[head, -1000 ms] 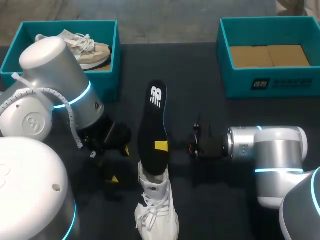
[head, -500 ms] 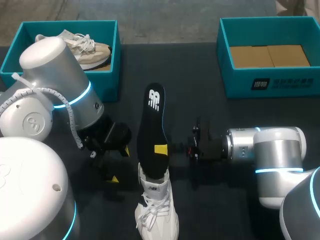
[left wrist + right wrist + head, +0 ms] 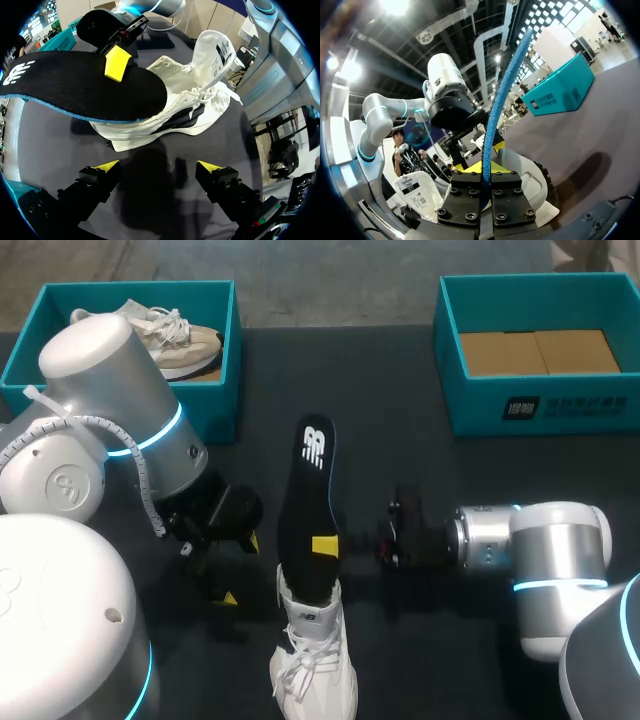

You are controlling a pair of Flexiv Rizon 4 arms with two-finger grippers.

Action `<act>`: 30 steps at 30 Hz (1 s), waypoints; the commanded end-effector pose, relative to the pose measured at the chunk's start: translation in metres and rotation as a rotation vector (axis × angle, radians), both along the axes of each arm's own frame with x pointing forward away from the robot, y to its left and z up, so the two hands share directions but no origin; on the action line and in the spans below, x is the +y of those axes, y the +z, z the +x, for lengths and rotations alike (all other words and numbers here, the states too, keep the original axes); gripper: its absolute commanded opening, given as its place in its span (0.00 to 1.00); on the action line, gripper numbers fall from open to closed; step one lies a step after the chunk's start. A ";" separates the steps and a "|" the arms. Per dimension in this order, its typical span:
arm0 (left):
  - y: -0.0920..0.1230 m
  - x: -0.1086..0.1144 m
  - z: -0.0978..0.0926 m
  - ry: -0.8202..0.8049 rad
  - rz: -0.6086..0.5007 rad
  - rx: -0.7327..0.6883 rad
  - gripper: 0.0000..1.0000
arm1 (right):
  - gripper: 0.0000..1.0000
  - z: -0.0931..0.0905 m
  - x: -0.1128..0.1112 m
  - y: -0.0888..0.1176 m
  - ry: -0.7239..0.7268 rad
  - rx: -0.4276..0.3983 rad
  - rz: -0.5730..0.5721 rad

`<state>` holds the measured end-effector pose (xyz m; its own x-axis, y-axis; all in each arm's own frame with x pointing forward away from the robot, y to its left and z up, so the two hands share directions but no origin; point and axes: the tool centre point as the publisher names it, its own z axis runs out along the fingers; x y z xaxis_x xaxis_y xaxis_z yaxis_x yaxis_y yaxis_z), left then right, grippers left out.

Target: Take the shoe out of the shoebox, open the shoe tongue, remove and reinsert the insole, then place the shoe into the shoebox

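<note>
— Where is the white shoe (image 3: 312, 665)?

— On the dark tabletop (image 3: 400, 440), at the near edge, out of both boxes. Its toe points back toward the robot, its laces face up and its tongue stands up.

— And the insole (image 3: 305, 505)?

— Black with a blue edge. Its near end meets the shoe's opening, and the rest stretches away over the tabletop. I cannot tell how far it goes inside the shoe.

— What holds it?

— The right hand (image 3: 325, 544), coming in from the right side. Its fingers are pressed together on the insole's edge, one yellow tip on each face.

— The left hand (image 3: 159, 169)?

— Its fingers are spread apart with nothing between them. It hangs low over the tabletop just beside the shoe, on the shoe's left, touching neither shoe nor insole.

— Farther back?

— At the far left stands the left shoebox (image 3: 218, 390), teal, with a beige shoe (image 3: 175, 340) lying in it. At the far right, well apart from it, stands the right shoebox (image 3: 540, 405), also teal, with brown cardboard (image 3: 535, 352) on its floor.
</note>
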<state>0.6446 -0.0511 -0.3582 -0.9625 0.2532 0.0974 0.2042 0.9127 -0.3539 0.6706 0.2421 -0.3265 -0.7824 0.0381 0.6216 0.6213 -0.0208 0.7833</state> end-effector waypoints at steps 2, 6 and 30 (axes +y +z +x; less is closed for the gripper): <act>-0.001 0.000 0.000 0.000 0.000 -0.002 1.00 | 0.00 -0.004 0.001 -0.003 -0.004 -0.004 0.011; -0.001 0.000 0.000 0.000 0.000 -0.002 1.00 | 0.00 -0.007 0.003 -0.004 -0.001 -0.007 0.013; -0.001 0.000 0.000 0.000 0.000 -0.002 1.00 | 0.00 -0.028 0.005 -0.016 0.022 0.004 0.010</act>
<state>0.6446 -0.0511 -0.3582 -0.9625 0.2532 0.0975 0.2042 0.9127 -0.3539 0.6470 0.2468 -0.3396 -0.7825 0.0172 0.6225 0.6222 -0.0195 0.7826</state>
